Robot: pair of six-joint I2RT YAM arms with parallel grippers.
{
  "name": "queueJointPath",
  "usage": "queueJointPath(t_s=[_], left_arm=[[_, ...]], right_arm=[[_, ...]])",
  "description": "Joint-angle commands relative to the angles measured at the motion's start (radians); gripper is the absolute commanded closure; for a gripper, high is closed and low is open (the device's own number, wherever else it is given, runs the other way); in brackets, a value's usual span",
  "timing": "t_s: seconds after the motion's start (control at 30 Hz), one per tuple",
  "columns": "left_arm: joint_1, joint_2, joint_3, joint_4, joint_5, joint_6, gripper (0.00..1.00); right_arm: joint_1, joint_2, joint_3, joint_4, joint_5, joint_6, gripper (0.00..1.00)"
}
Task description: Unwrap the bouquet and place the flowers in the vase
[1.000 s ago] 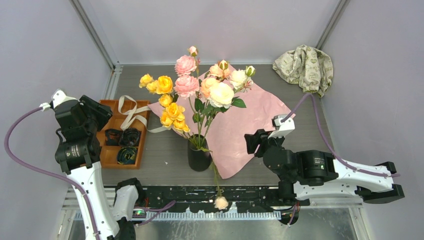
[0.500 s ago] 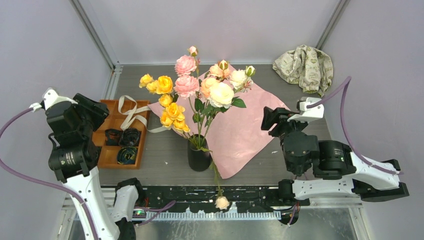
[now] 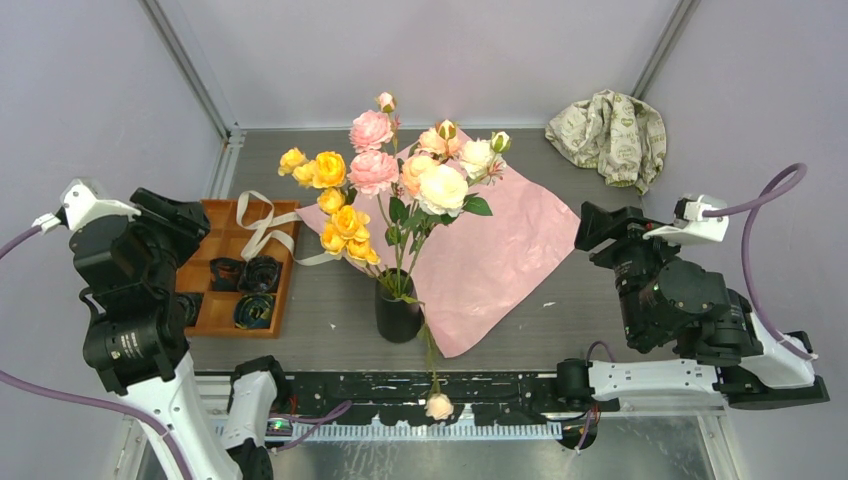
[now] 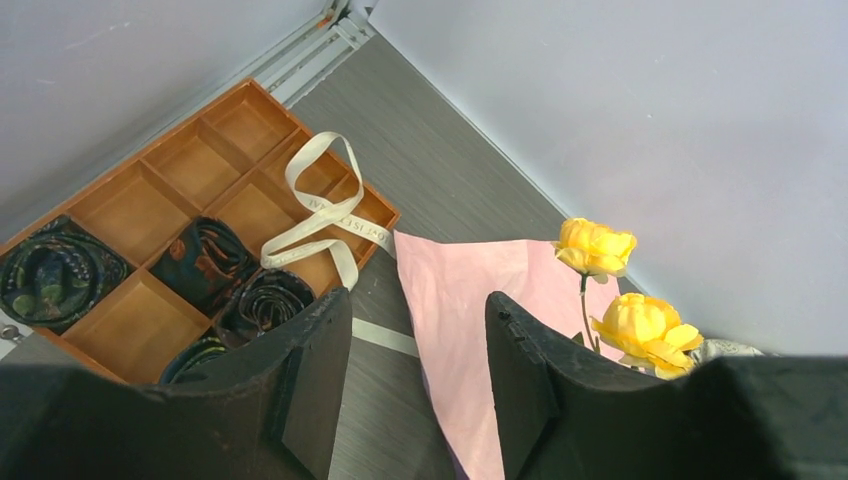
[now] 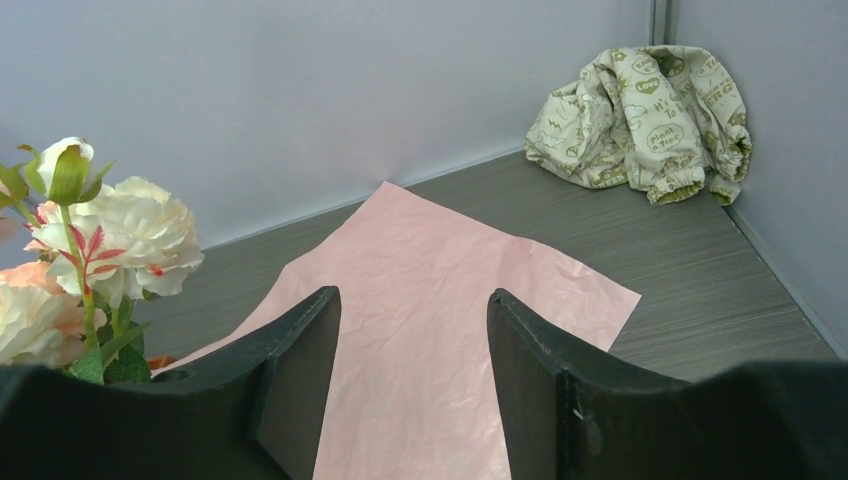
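One vase (image 3: 398,318) of flowers (image 3: 402,180), one stray rose (image 3: 438,405), one pink paper (image 3: 500,262); left tool (image 4: 418,300) and right tool (image 5: 412,295) part open, empty.

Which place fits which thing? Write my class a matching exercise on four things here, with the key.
1 black vase
2 beige ribbon
3 patterned cloth
4 drooping cream rose

A far right corner of the table
B across the rim of the orange tray
C by the near rail
D beside the pink wrapping paper, holding the flowers

Pairs: 1-D, 2-B, 3-A, 4-C
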Motion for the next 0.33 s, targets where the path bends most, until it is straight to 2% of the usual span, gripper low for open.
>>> queueJointPath(t_s=[0.0,0.17,0.3], left_arm=[[0.005,0.004,0.006,0.005,0.012,0.016,0.47],[0.005,0.001,0.008,0.005,0.009,0.018,0.47],[0.005,0.005,0.012,0.004,0.004,0.019,0.46]], right_arm=[[0.006,0.003,-0.003,0.017,0.037,-0.007,0.39],[0.006,0.022,-0.007,-0.022,0.065,-0.002,0.44],[0.006,0.006,0.007,-0.127,0.06,0.132,0.4]])
